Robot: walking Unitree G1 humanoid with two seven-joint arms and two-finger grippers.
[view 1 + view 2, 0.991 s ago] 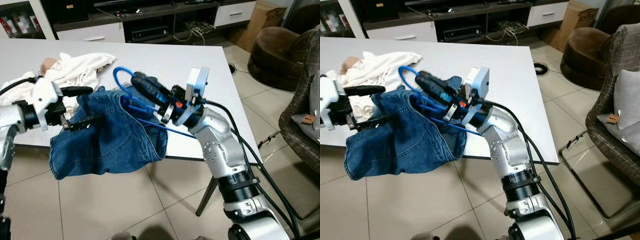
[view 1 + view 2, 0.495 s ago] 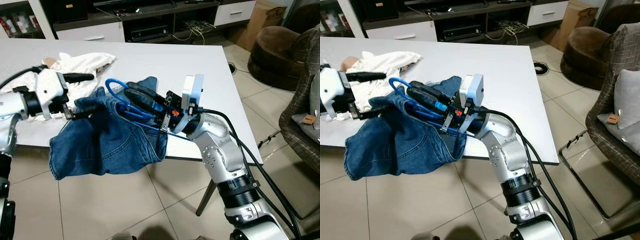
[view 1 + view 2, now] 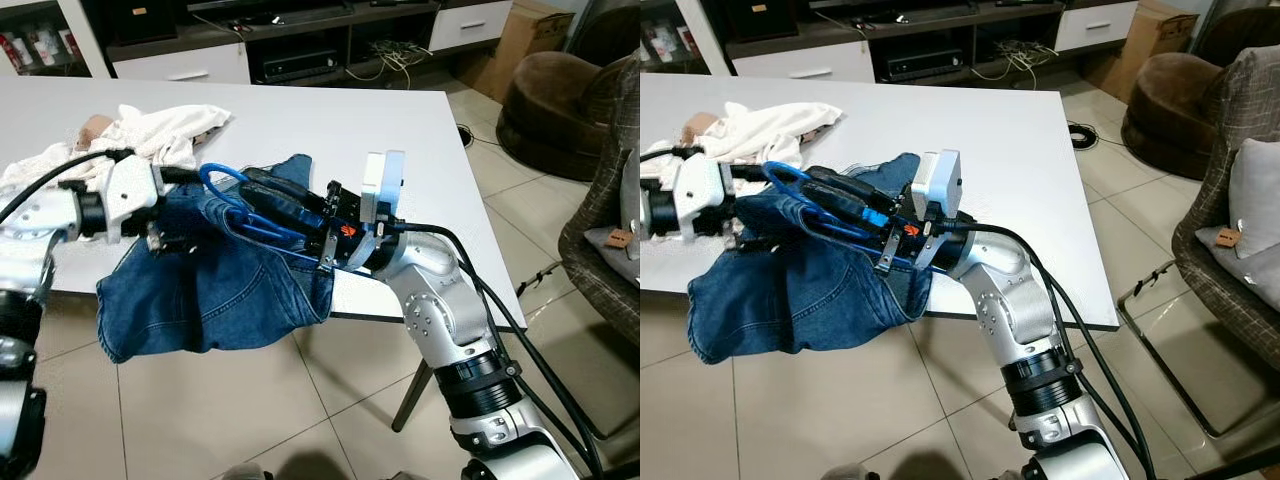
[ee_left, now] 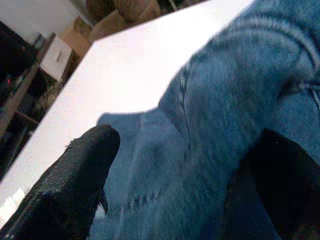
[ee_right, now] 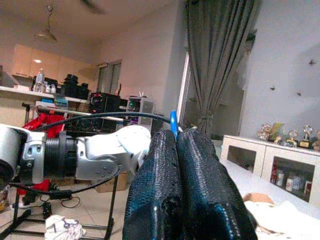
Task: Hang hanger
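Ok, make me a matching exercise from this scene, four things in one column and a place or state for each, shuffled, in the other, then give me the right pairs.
Things:
1. blue hanger
2. jeans
3. white cloth
4. brown armchair

Places or states:
A. standing on the tiled floor beyond the table's right side
B. pinched between the right gripper's fingers
C. lying bunched on the table behind the left arm
D. drooping over the table's front edge, between the left gripper's open fingers

Pairs: 1-B, 2-D, 3-C, 4-A
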